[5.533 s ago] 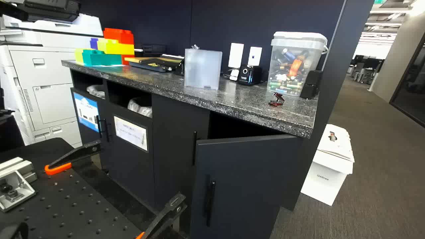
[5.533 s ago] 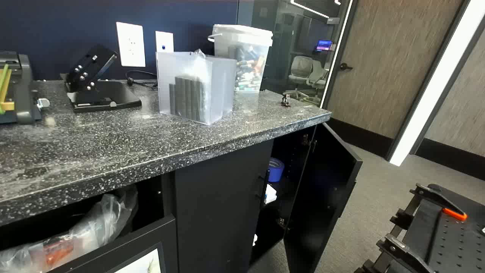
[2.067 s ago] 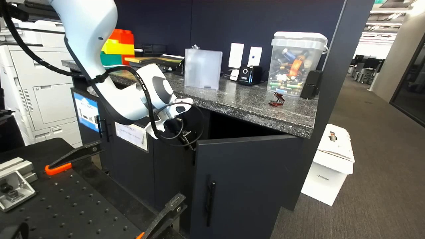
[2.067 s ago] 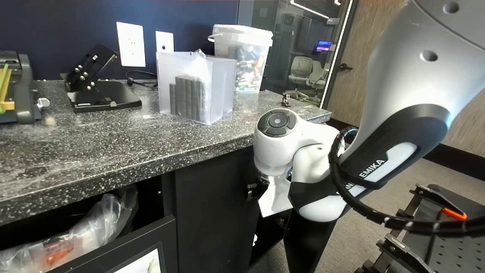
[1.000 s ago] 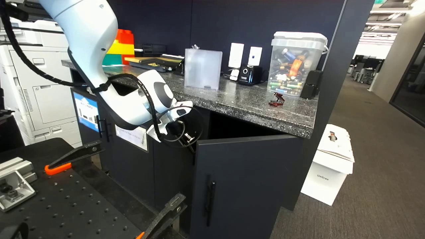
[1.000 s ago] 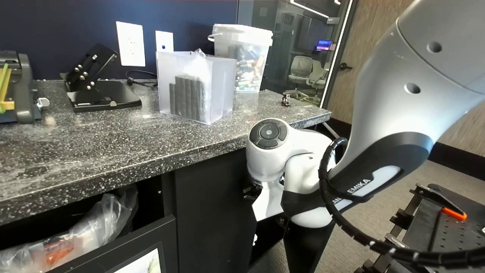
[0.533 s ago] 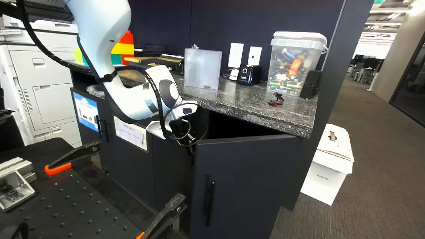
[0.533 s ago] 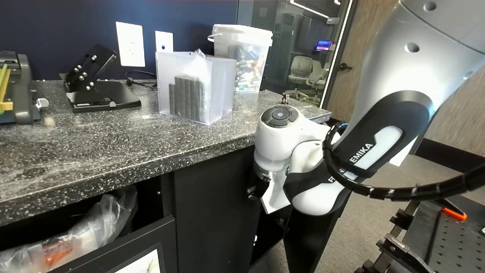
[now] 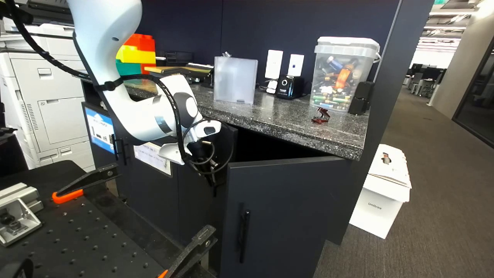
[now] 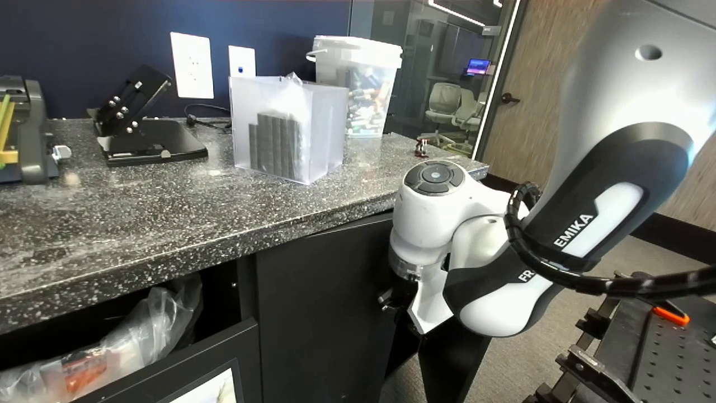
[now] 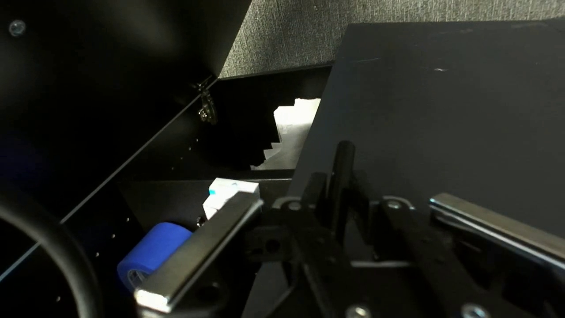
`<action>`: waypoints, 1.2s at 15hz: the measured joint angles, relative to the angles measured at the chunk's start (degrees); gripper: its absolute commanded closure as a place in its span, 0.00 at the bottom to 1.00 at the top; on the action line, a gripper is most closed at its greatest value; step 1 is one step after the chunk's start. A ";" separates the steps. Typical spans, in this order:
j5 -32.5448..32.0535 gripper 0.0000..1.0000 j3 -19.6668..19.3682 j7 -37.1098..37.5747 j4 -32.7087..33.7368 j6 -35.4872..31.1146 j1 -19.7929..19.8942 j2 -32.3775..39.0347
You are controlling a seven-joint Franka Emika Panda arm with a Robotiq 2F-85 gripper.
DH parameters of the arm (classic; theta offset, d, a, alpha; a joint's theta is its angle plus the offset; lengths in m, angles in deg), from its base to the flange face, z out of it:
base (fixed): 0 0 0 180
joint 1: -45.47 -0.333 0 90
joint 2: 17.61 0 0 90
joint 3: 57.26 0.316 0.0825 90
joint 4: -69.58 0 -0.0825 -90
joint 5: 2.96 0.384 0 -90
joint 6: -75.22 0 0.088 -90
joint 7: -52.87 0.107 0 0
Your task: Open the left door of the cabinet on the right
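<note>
The left door (image 10: 324, 302) of the dark cabinet stands slightly ajar, its top edge tilted out from under the speckled granite counter (image 9: 285, 121). In the wrist view the same door panel (image 11: 446, 115) fills the right side, and its black bar handle (image 11: 345, 154) rises between my fingertips. My gripper (image 11: 339, 190) is shut on that handle, one finger on each side of it. In an exterior view the gripper (image 9: 210, 179) shows at the door's free edge, partly behind cables. Much of the handle is hidden by the fingers and the wrist.
The twin door (image 9: 285, 216) stands swung out beside my gripper. Inside the cabinet are a blue tape roll (image 11: 154, 251) and a white box (image 11: 227, 192). On the counter stand a clear box (image 10: 288, 129) and a bucket (image 9: 343, 73). A black bench (image 9: 85, 231) with clamps lies in front.
The arm came into view and took hold of the handle. Over the last half second, the gripper has pulled outward and the left door's free edge has swung out a little with it.
</note>
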State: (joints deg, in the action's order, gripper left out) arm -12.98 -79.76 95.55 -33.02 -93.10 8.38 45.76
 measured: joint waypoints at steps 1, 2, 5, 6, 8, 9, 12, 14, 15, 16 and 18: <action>0.03 0.95 0.13 -0.79 -1.36 -0.10 -0.44 -0.71; 0.05 0.95 0.37 -1.75 -2.78 -0.08 -0.83 -1.51; 0.07 0.95 2.32 -5.94 -7.78 0.98 -1.47 -5.02; 0.10 0.95 3.52 -7.57 -9.41 1.47 -1.56 -6.58; 0.35 0.95 8.01 -10.82 -10.73 1.86 -1.63 -10.24; 0.69 0.95 10.54 -12.36 -10.82 2.75 -1.70 -12.14; 2.91 0.95 19.05 -17.65 -10.37 7.58 -1.01 -18.22; 5.46 0.53 25.65 -21.57 -9.09 13.07 0.75 -22.15; 7.16 0.47 29.05 -23.86 -8.23 16.28 2.20 -23.82; 8.79 0.66 32.02 -26.18 -7.44 19.17 3.83 -25.00; 11.63 0.51 36.81 -30.44 -6.08 24.64 7.43 -26.48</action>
State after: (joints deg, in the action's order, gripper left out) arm -1.36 -42.95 65.12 -39.10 -68.46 15.80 19.28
